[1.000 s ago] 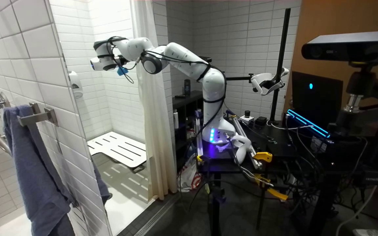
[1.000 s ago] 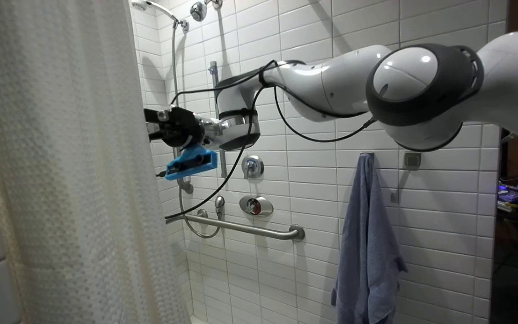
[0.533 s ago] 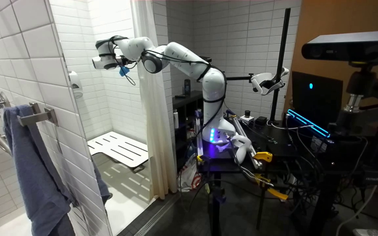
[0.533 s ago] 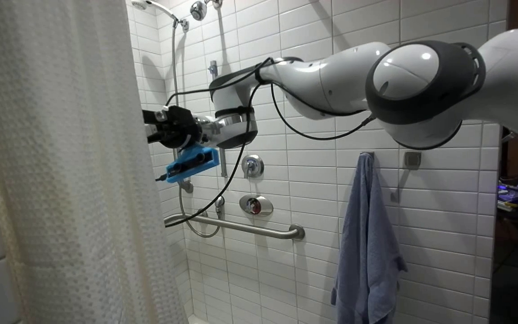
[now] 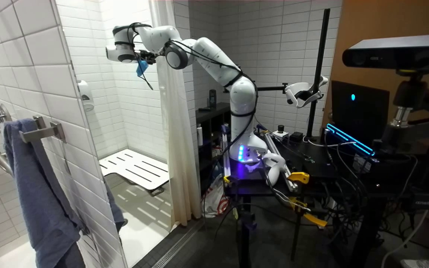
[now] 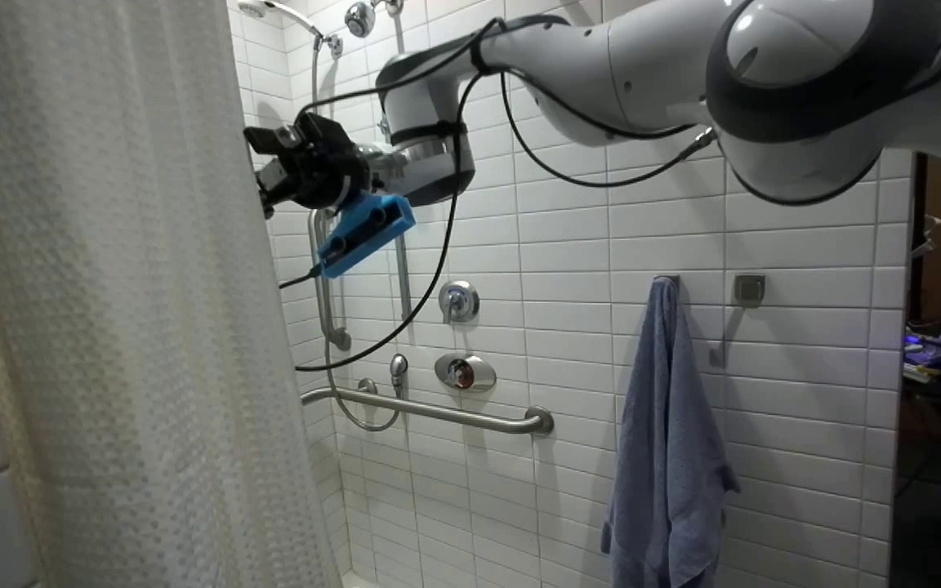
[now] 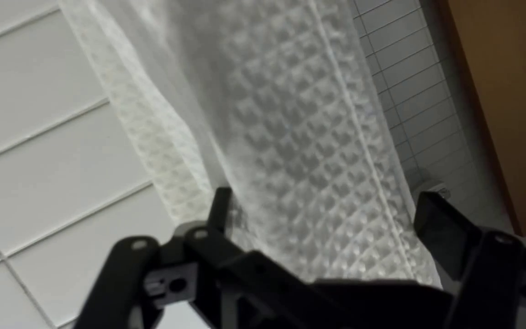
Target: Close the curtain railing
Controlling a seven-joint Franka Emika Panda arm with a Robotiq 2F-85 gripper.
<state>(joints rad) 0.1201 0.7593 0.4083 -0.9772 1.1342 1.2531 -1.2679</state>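
Curtain (image 6: pixel 119 286), one: gathered at one side of the shower (image 5: pixel 136 123), beside the end of a tiled wall (image 5: pixel 181 22); not drawn across.

Claw (image 7: pixel 324 196), one: jaws wide apart, the curtain between them in the wrist view; we see no clamping, and cannot tell whether either jaw touches the cloth.

Step in hand, as we judge it: taking the curtain's free edge. For good work, we should push in until that edge sits deep between the jaws, then squeeze on a bunch of folds, since a single thin layer seems likely to slip. After that, we should draw it slowly and level towards the towel (image 5: pixel 39 178), easing off if the top drags. The blue bracket (image 6: pixel 366 234) under the claw could snag; we advise keeping it clear of the folds.

Appearance: off-white, thin, somewhat see-through; a bumpy waffle weave; long upright folds; a seam-like line running beside the edge. In an exterior view the lower part looks creamier, and the hem ends near the floor (image 5: pixel 143 227). The top runs out of our view.
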